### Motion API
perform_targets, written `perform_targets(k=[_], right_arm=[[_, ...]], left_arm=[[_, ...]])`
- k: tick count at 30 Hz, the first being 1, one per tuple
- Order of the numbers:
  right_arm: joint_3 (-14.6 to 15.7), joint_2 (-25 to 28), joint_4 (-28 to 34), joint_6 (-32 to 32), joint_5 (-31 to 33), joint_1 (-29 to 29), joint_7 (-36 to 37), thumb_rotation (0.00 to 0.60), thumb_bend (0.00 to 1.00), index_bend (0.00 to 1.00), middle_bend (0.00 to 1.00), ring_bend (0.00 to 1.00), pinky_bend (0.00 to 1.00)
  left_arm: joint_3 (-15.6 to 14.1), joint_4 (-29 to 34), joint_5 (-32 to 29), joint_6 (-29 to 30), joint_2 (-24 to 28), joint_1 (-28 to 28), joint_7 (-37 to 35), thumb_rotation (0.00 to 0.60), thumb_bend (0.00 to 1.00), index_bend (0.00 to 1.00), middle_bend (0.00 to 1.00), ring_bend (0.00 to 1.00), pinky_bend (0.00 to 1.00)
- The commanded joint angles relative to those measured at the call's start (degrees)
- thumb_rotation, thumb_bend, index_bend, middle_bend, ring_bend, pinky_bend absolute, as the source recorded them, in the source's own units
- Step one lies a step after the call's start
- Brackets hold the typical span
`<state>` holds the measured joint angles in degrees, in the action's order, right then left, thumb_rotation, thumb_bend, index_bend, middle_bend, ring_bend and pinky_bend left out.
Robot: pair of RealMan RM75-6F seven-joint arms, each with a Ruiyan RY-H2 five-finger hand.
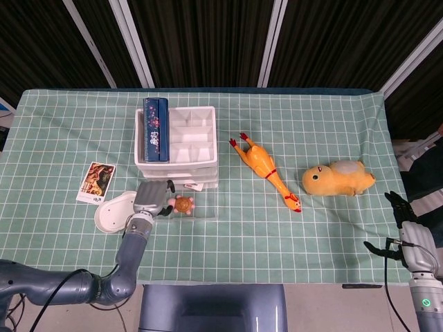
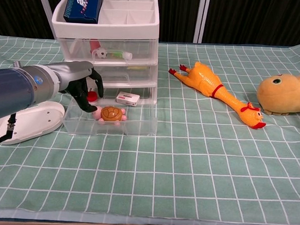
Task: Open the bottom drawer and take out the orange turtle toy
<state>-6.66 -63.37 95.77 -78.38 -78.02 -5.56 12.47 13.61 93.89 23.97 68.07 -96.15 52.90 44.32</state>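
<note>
Turtle (image 2: 111,113) lying in the pulled-out bottom drawer (image 2: 139,127) of the cabinet (image 1: 176,149), just right of the left hand (image 2: 83,85) — fingers (image 2: 87,106) curled down over the drawer's left end, close to the toy, holding nothing; contact hard to tell. Behind the turtle in the same drawer, a red ball (image 2: 92,96) and a small white case (image 2: 127,98). Left of the cabinet, a white lid (image 1: 112,211) and a card (image 1: 96,182) on the tabletop (image 1: 277,228). Right of the cabinet, a rubber chicken (image 1: 266,172), then a plush (image 1: 337,178). Well right of the cabinet, at the tabletop's edge — right hand (image 1: 403,225), fingers apart, empty.
</note>
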Motion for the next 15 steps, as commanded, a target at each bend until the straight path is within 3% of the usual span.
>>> perform_targets(k=[1,15], right_arm=[[0.0,0.0,0.0,0.0,0.0,0.0,0.1,0.600,0.05,0.00,0.00,0.00,0.18],[-0.1,0.1,0.1,0.2,0.2,0.0,0.2,0.600,0.05,0.00,0.00,0.00,0.18]], left_arm=[[0.0,-1.0,-0.8,-0.3,-0.8,0.5,0.7,0.600,0.28,0.41,1.00,1.00,1.00],[-1.5,-3.3,-1.1,0.9,-2.3,0.1,2.5,0.600,0.28,0.42,1.00,1.00,1.00]])
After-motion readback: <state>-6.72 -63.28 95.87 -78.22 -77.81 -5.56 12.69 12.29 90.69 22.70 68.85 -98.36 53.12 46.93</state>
